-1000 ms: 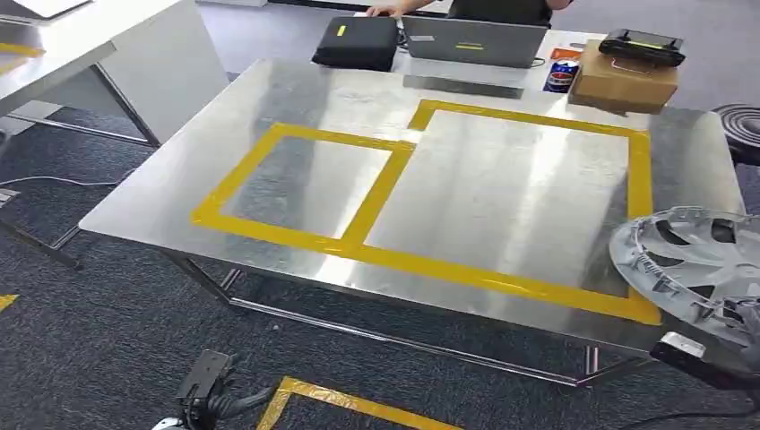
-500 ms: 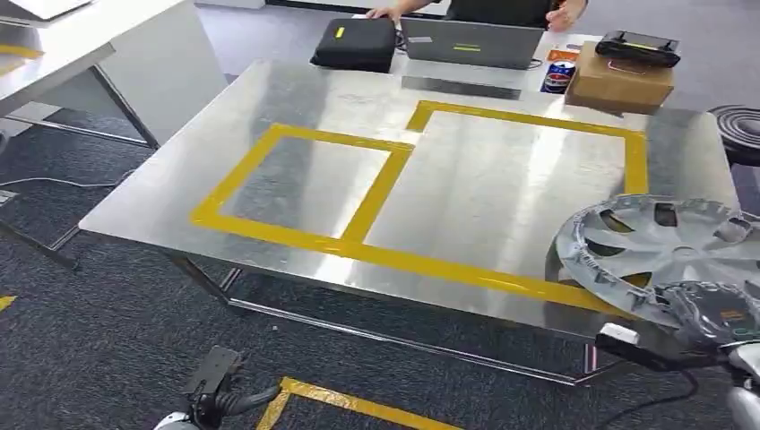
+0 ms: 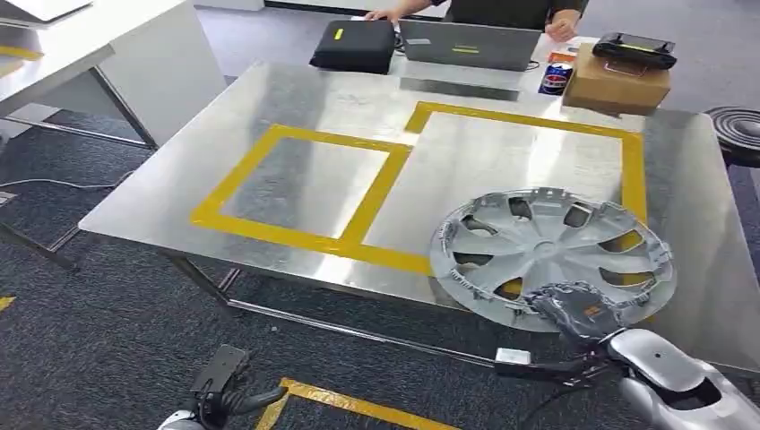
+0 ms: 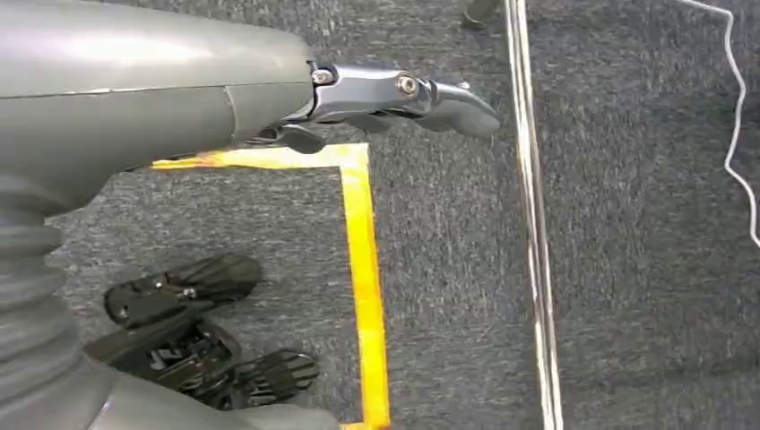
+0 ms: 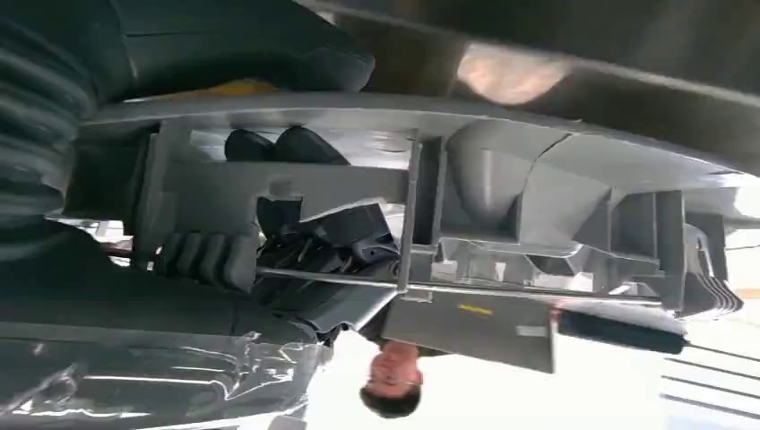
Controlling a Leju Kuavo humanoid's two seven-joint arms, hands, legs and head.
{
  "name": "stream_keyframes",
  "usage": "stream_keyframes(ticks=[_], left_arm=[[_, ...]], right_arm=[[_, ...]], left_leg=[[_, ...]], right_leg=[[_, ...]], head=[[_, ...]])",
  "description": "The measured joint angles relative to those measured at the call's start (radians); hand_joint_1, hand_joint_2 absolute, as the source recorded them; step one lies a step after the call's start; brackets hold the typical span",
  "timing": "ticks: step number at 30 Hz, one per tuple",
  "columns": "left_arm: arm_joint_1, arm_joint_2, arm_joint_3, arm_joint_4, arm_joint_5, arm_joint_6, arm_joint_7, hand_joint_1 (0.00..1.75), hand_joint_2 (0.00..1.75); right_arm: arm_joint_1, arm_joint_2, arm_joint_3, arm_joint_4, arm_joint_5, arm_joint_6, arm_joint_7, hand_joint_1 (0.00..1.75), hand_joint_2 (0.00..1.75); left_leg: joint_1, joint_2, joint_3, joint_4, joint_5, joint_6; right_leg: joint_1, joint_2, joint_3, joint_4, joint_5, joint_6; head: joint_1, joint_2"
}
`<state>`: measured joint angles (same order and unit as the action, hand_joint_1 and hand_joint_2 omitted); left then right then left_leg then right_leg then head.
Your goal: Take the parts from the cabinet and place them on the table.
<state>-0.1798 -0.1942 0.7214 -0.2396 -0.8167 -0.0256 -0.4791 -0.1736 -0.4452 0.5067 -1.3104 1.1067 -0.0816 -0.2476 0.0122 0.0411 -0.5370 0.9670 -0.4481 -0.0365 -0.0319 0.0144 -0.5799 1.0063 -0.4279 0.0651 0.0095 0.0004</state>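
A silver plastic hubcap (image 3: 548, 255) lies face down over the front right of the steel table (image 3: 314, 98), across the near yellow tape line of the larger taped rectangle (image 3: 524, 121). My right hand (image 3: 581, 309) grips its near rim between fingers and thumb. In the right wrist view the ribbed back of the hubcap (image 5: 520, 206) is very close, with my dark fingers (image 5: 296, 148) against it. I cannot tell whether the hubcap touches the table. My left hand (image 3: 220, 394) hangs low over the carpet; its fingers (image 4: 403, 90) are stretched out and hold nothing.
At the table's far edge are a black case (image 3: 354, 43), a laptop (image 3: 470, 43), a can (image 3: 556, 79) and a cardboard box (image 3: 618, 82); a person (image 3: 502, 9) is behind them. A white table (image 3: 107, 40) stands left, a black round stool (image 3: 739, 130) right.
My right hand has carried the hubcap leftward from the picture's right edge to over the table's front right part. The left hand has barely moved.
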Motion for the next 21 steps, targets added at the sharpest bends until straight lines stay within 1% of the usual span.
stream_keyframes(ticks=[5,9,12,14,21], left_arm=[[0.0,0.0,-0.007,0.0,0.002,0.002,0.002,0.0,1.75],[-0.001,0.0,-0.015,0.0,0.002,0.002,0.003,0.0,1.75],[-0.001,0.0,-0.016,0.0,0.003,0.002,0.003,0.0,1.75],[0.0,0.0,-0.016,0.0,0.003,0.002,0.003,0.0,1.75],[0.0,0.0,-0.017,0.0,0.005,0.002,0.003,0.0,1.75]], right_arm=[[-0.025,0.013,0.063,0.006,-0.008,-0.002,-0.015,1.75,1.75],[-0.039,0.028,0.119,0.023,-0.061,0.003,-0.047,1.75,1.75],[-0.039,0.034,0.149,0.035,-0.084,0.004,-0.04,1.75,1.75],[-0.034,0.034,0.152,0.047,-0.094,0.005,-0.028,1.75,1.75],[-0.032,0.034,0.161,0.062,-0.097,0.005,-0.019,1.75,1.75]], left_leg=[[0.0,0.0,0.001,0.0,0.0,0.0],[0.0,0.0,0.002,0.0,0.0,0.0],[0.0,0.0,0.002,0.0,0.0,0.0],[0.0,0.0,0.002,0.0,0.0,0.0],[0.0,0.0,0.002,0.0,0.0,0.0]], right_leg=[[0.0,0.0,0.001,0.0,0.0,0.0],[0.0,0.0,0.002,0.0,0.0,0.0],[0.0,0.0,0.002,0.0,0.0,0.0],[0.0,0.0,0.002,0.0,0.0,0.0],[0.0,0.0,0.002,-0.001,0.0,0.0]], head=[[0.0,0.0],[0.0,0.0],[0.0,0.0],[0.0,0.0],[0.0,0.0]])
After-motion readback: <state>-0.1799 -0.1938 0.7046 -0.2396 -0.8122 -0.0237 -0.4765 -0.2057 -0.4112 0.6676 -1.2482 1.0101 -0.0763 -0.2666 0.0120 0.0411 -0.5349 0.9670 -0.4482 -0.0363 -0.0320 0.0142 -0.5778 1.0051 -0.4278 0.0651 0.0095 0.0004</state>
